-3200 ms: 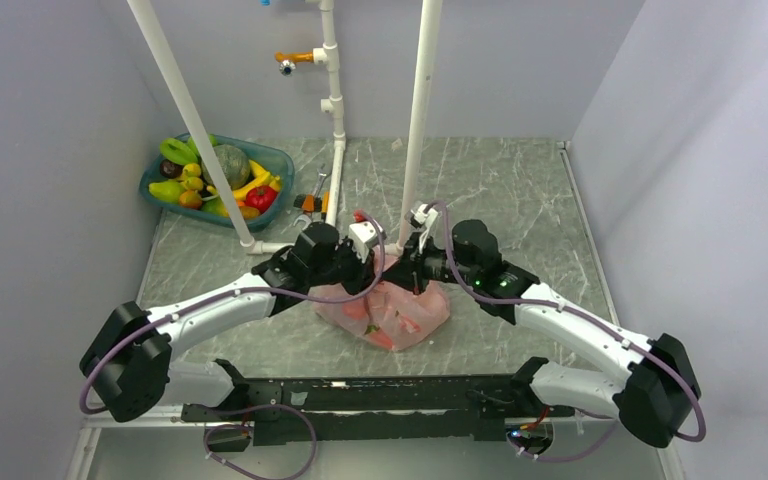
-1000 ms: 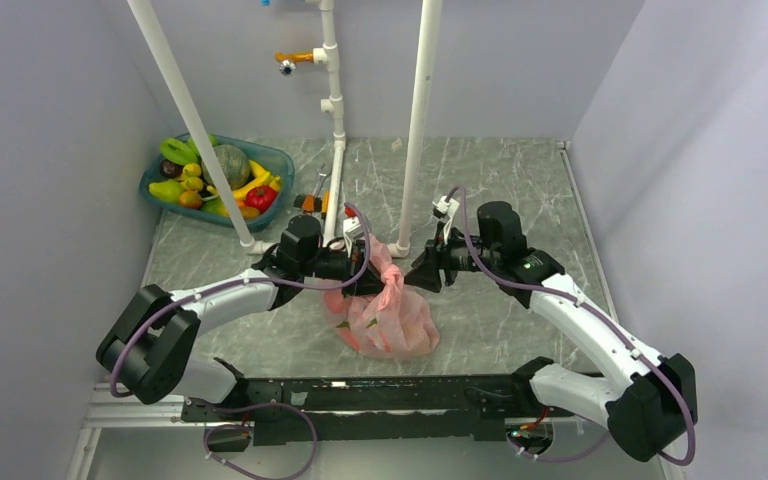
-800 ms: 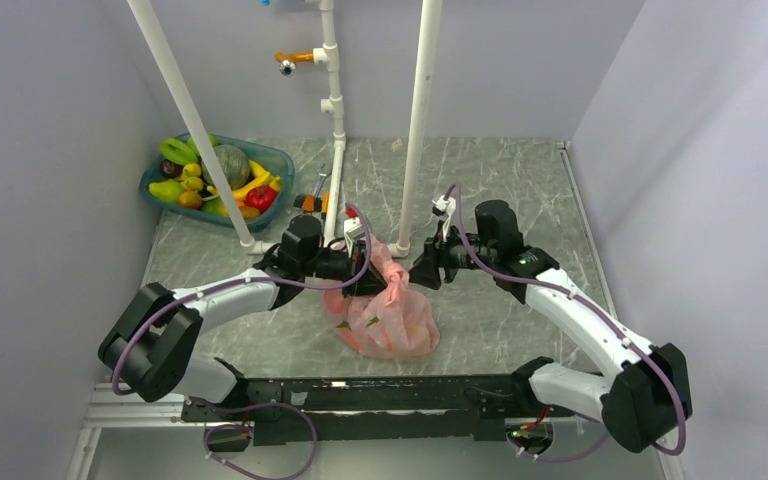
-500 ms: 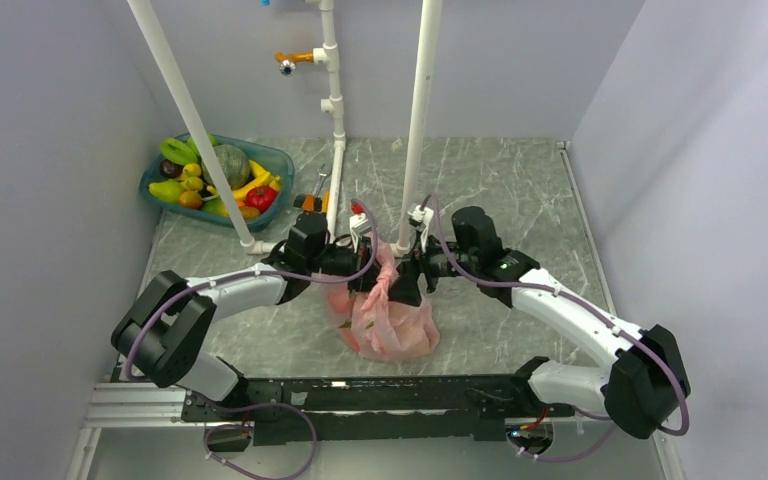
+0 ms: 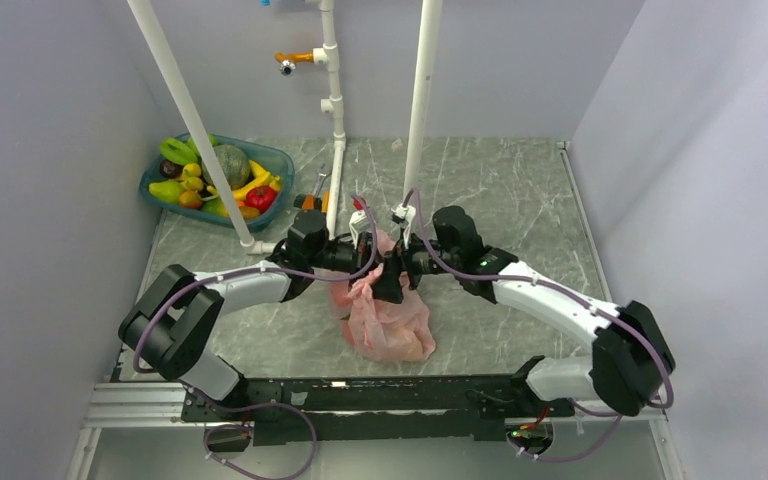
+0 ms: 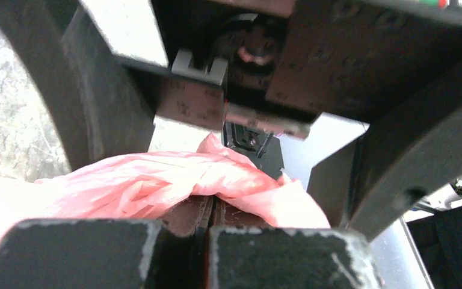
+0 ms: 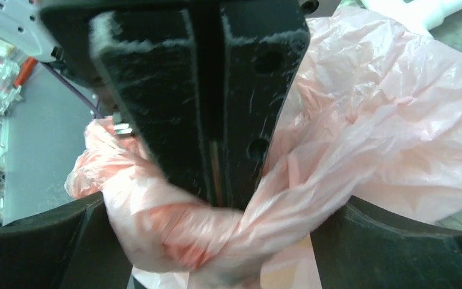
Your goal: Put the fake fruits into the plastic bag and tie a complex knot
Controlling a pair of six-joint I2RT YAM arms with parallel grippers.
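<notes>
left fingers [image 6: 90,253]: we see them closed, pinching plastic bag [image 5: 392,322] film
right fingers [image 7: 150,90]: open around the same film

Arms: two, a left arm [image 5: 235,288] and a right arm [image 5: 550,298].
End effectors: two, the left end effector [image 5: 368,264] and the right end effector [image 5: 398,274].
Plastic bag [image 5: 392,322]: one, pink.
Basin [image 5: 282,160]: one, teal.
Fake fruits [image 5: 210,180] in the basin: a heap, too close together to count. One is big, round and grey-green. One is red.
White poles [image 5: 185,110]: three.
Small tools [image 5: 310,197] by the middle pole: looks like two, too tiny to be sure.
Table [image 5: 505,190]: one.
</notes>
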